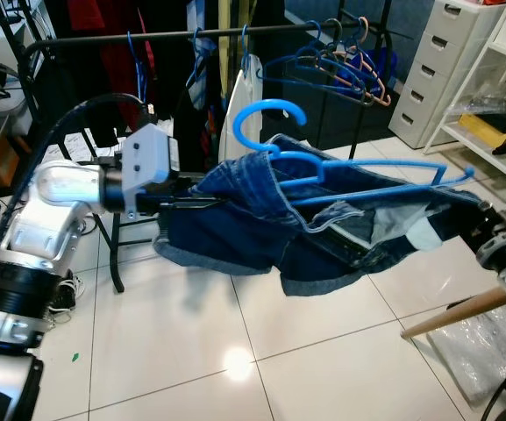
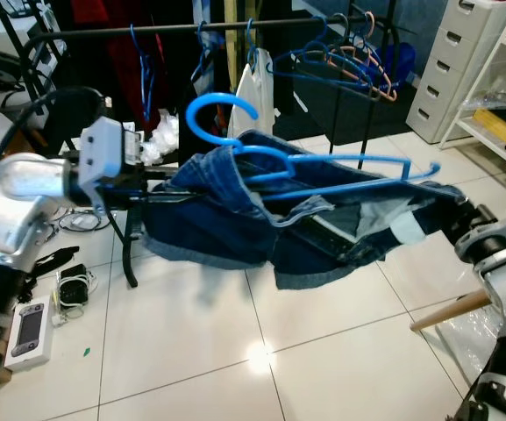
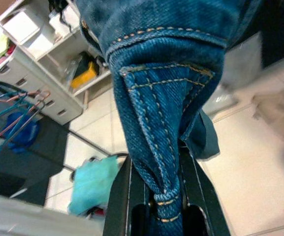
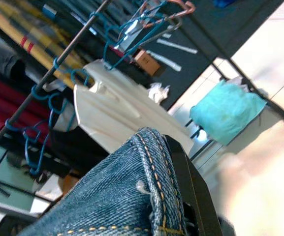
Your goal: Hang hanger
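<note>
No writing is readable. One blue hanger [image 1: 323, 167] carries one pair of jeans [image 1: 261, 219], stretched between left gripper [image 3: 167, 196] and right gripper [image 4: 181, 196], both jaws clamping denim.

Silver arms, black elbow joints; left arm [image 1: 51, 197]: grey wrist block, black cable looping overhead.

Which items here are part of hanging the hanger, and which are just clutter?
Job: blue hanger, denim garment on it, left gripper and right gripper clamping the denim, clothes rail.

Clutter: white drawer unit, wooden stick, game console on floor.
</note>
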Available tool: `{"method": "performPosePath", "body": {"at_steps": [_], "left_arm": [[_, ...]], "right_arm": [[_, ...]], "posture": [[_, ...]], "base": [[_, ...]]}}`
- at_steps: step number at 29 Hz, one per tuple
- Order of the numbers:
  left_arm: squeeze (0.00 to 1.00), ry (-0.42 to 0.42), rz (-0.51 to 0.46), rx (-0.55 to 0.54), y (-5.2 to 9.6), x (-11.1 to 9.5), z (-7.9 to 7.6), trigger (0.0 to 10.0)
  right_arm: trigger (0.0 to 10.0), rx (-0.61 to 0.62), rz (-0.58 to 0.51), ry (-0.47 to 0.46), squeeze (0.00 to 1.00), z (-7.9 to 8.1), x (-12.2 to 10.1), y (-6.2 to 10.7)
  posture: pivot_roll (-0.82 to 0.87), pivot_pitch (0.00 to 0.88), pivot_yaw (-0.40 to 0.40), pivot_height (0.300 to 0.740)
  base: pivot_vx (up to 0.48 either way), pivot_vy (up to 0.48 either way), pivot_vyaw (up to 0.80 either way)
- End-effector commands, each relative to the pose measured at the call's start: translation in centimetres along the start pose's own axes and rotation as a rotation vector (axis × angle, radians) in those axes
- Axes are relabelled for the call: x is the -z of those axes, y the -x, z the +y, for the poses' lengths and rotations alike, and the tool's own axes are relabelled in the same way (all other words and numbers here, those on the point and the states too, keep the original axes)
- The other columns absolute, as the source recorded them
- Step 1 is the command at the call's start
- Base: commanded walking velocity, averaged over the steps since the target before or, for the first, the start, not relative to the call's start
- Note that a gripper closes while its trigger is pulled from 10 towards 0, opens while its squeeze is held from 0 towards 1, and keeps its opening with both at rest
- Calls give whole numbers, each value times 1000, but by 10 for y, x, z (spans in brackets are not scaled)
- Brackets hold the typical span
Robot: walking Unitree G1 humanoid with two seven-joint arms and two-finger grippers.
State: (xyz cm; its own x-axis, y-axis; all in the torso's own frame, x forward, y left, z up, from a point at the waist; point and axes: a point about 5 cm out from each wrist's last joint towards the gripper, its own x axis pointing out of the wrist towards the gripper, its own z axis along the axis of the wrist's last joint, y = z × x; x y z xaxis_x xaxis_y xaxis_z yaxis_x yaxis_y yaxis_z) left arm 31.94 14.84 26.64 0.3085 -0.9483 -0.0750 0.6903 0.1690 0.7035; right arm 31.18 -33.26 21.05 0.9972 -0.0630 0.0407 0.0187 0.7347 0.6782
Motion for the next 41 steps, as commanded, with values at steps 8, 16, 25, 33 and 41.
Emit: {"method": "performPosePath", "body": {"at_steps": [8, 16, 25, 33, 41], "left_arm": [[0, -84, 116, 4, -4, 14, -15, 10000], [0, -196, 310, -75, -7, 30, -12, 10000], [0, -235, 460, -227, -8, 45, -5, 10000], [0, -246, 502, -313, -12, 48, -6, 10000], [0, -180, 486, -449, -25, 42, -9, 10000]], "right_arm": [[0, 66, -92, -48, 0, 7, -23, -3], [0, 40, -112, -55, 0, 31, -30, -13], [0, 3, -64, -69, 0, 57, -13, -23], [0, 5, -51, -78, 0, 63, -5, -26], [0, 27, -36, -63, 0, 71, 5, -31]], "posture": [[-85, 106, 10, 740], [-88, 107, 12, 740], [-87, 107, 12, 740], [-87, 109, 18, 740], [-87, 107, 23, 740]], "base": [[0, 0, 0], [0, 0, 0], [0, 0, 0], [0, 0, 0], [0, 0, 0]]}}
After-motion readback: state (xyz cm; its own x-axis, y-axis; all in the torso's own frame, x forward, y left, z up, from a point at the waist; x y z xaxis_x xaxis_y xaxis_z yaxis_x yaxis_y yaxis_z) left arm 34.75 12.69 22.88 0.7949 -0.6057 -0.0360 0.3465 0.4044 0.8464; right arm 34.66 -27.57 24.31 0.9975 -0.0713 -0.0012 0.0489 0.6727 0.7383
